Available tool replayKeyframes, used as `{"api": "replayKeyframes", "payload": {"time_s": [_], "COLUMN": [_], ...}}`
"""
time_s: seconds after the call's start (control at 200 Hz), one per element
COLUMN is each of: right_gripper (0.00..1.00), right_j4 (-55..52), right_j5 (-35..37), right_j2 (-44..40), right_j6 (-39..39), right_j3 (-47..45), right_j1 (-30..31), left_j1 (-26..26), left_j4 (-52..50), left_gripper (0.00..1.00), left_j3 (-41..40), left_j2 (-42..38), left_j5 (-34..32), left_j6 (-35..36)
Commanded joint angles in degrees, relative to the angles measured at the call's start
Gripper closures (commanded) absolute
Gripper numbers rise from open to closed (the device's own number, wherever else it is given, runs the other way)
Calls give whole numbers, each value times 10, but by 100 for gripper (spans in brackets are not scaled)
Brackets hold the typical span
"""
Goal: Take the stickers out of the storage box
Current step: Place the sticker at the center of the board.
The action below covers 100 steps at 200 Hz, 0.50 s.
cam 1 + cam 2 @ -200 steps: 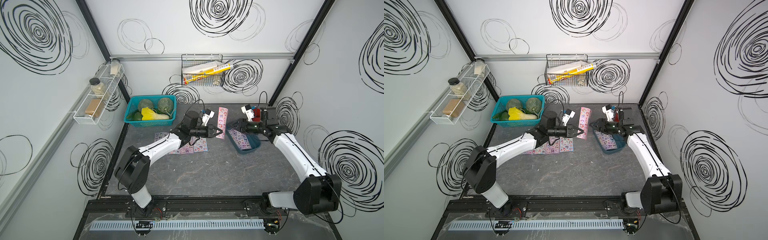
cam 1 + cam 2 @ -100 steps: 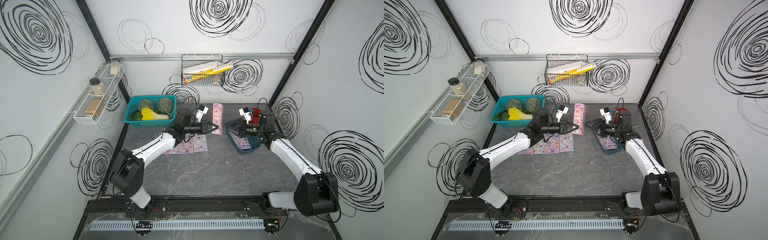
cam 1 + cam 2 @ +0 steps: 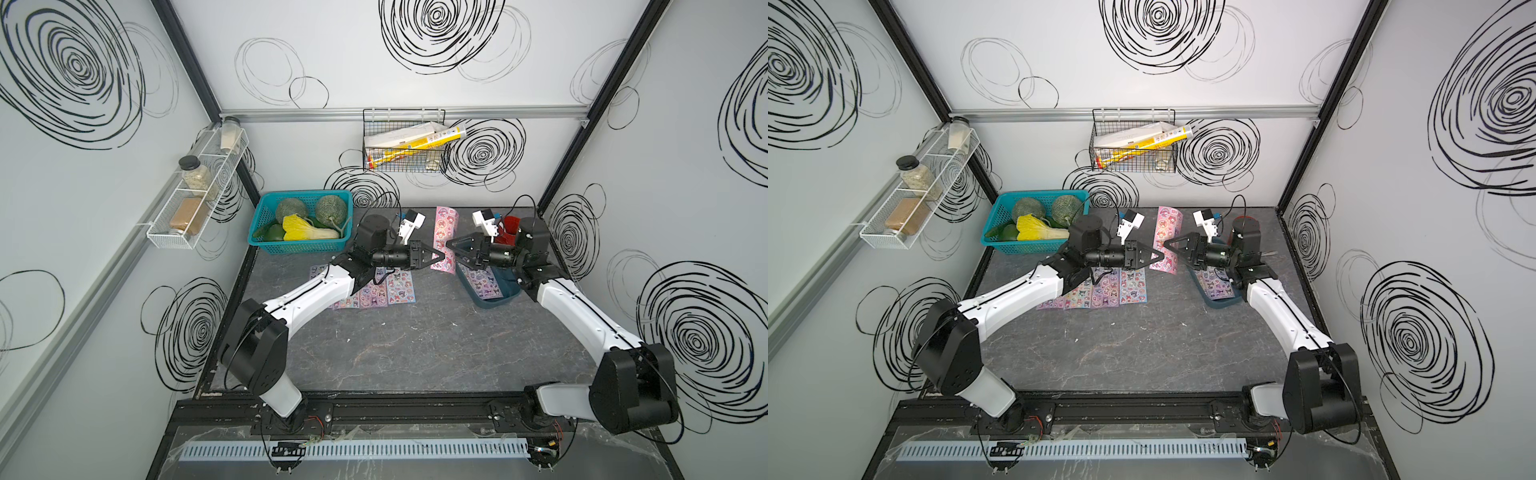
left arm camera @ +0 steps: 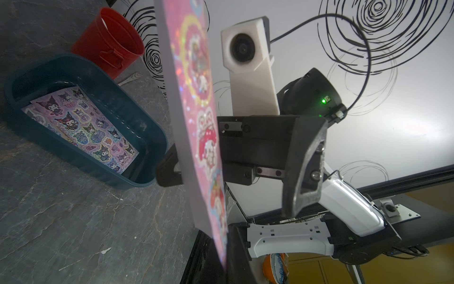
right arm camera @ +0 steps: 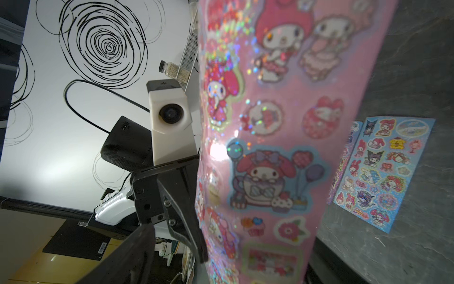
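A pink sticker sheet stands upright in the air at the back middle, and my left gripper is shut on its lower edge. My right gripper faces it, open, its fingers on either side of the sheet without pressing it. The dark teal storage box sits below the right wrist with lilac stickers lying inside. Several more stickers lie flat on the table under the left arm.
A bright-blue lattice basket of vegetables stands at the back left. A red cup is behind the storage box. A wire rack hangs on the back wall and a jar shelf on the left wall.
My right gripper's jaws have spread apart off the pink sheet. My left gripper has stayed shut on the sheet, shifting it left and back again.
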Motion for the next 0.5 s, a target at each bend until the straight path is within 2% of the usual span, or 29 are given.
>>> {"api": "replayKeyframes", "payload": {"time_s": [0.0, 0.335, 0.496], "right_gripper": [12, 27, 38], "right_j4": [2, -26, -38], "right_j5": [-7, 2, 10], "right_j2": [-4, -8, -10], "right_j6": [-7, -19, -27], "right_j3": [21, 31, 29], "right_j1": [2, 1, 2], "left_j1": [8, 19, 19], "left_j4": [-15, -41, -39], "left_gripper": [100, 100, 100], "left_j3": [13, -6, -14], "left_j2": [-11, -12, -12], "left_j5": [-10, -23, -25], "left_j6": [26, 43, 43]}}
